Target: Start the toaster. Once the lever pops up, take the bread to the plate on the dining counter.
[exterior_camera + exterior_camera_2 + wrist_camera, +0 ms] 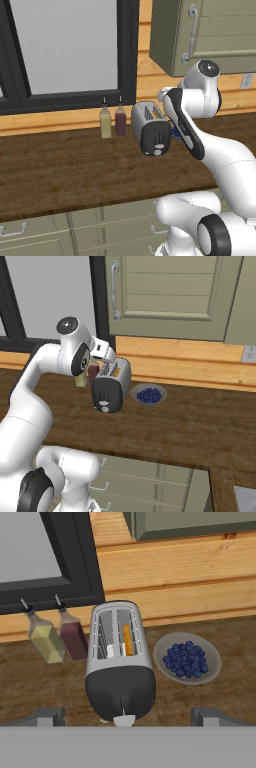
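Observation:
The silver-grey toaster (118,657) stands on the dark wood worktop with its black end panel (120,694) facing me. A pale lever tab (123,719) sits at the low end of the panel's slot. The bread (128,639) stands on edge in the right-hand slot, only its orange-tan top showing. My gripper (128,717) hovers above the toaster's near end, open wide, with nothing between the fingers. The toaster (150,129) also shows from the left, and from the right the toaster (111,387) sits just under my hand. The plate and the dining counter are out of view.
A grey bowl of blueberries (187,658) sits right of the toaster. Two condiment bottles, yellowish (46,639) and dark red (73,637), stand to its left against the wall under the window. A wall cabinet (165,296) hangs above. Drawers run below the worktop edge (75,207).

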Robot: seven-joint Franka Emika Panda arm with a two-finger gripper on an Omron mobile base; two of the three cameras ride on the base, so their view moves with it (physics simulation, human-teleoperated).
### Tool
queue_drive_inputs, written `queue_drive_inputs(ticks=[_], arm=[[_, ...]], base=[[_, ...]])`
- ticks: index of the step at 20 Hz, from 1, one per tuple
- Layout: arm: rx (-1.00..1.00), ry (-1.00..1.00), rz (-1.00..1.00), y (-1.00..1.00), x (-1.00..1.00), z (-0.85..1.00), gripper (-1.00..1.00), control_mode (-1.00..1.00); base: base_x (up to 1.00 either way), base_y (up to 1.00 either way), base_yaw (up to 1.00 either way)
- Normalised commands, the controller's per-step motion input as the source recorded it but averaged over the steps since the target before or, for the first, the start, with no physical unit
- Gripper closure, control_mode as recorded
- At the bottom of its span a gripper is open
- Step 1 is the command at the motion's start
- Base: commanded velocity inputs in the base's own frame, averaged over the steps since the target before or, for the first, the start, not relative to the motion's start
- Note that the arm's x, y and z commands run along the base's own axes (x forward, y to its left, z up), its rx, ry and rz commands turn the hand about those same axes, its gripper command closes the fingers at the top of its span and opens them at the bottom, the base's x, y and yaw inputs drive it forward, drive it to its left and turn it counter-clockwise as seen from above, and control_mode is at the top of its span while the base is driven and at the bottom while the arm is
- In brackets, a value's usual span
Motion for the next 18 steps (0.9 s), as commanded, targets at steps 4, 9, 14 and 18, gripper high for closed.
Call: queue_drive_inputs(ticks=[4,9,14,18], arm=[[0.0,0.0,0.0,0.0,0.0,0.0,-1.0,-1.0],[0.0,0.0,0.0,0.0,0.0,0.0,-1.0,-1.0],[0.0,0.0,0.0,0.0,0.0,0.0,-1.0,-1.0],[0.0,0.0,0.0,0.0,0.0,0.0,-1.0,-1.0]], base=[[0.0,0.0,0.0],[0.0,0.0,0.0],[0.0,0.0,0.0],[0.0,0.0,0.0]])
